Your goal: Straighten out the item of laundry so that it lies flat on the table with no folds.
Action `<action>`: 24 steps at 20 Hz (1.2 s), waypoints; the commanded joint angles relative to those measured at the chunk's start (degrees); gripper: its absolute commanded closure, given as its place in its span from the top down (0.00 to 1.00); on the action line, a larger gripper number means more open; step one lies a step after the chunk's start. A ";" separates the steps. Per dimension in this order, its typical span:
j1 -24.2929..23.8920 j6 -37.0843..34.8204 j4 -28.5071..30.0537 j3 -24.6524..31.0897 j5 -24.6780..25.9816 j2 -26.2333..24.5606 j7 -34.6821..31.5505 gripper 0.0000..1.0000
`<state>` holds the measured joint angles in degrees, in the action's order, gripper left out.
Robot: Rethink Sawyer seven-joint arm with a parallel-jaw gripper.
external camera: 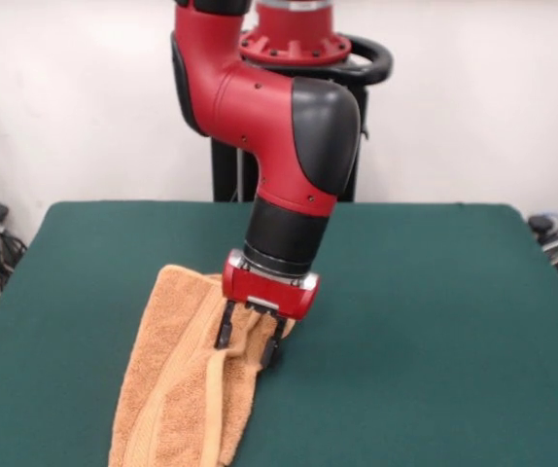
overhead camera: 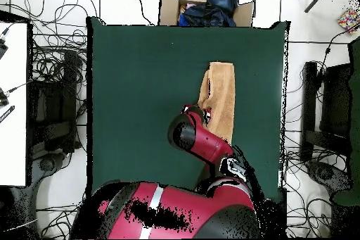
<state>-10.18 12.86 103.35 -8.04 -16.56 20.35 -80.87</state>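
The bench (external camera: 435, 321), covered in dark green cloth, fills most of both views and is far larger than anything on it, so there is plenty of free surface on either side for spreading fabric out.

The red and black arm (external camera: 289, 126) reaches down from the pedestal at the far side and bends sharply at the elbow, which brings its wrist almost straight down over the cloth; that posture suits a pinch from above.

The towel (external camera: 177, 389) lies on the bench in a long, narrow strip running from near the arm toward the camera in the front view. It is doubled over along its length, with a raised ridge and a smoother band running lengthwise, so it is clearly not yet flat. In the overhead view the towel (overhead camera: 221, 100) sits toward the right half of the green surface, extending away from the robot's base.

The hand (external camera: 250, 342) stands at the far end of the towel, over the folded edge on the side nearer the bench's middle. Its two dark fingers (external camera: 226, 326) are spread apart, tips at or just above the cloth, gripping nothing visible. It looks poised to seize that edge and draw the fold open.
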 commanded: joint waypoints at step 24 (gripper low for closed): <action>-0.11 -2.41 -0.63 -1.85 -1.52 -0.03 -11.97 1.00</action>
<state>-9.99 10.85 105.32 -11.60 -16.56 26.09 -80.87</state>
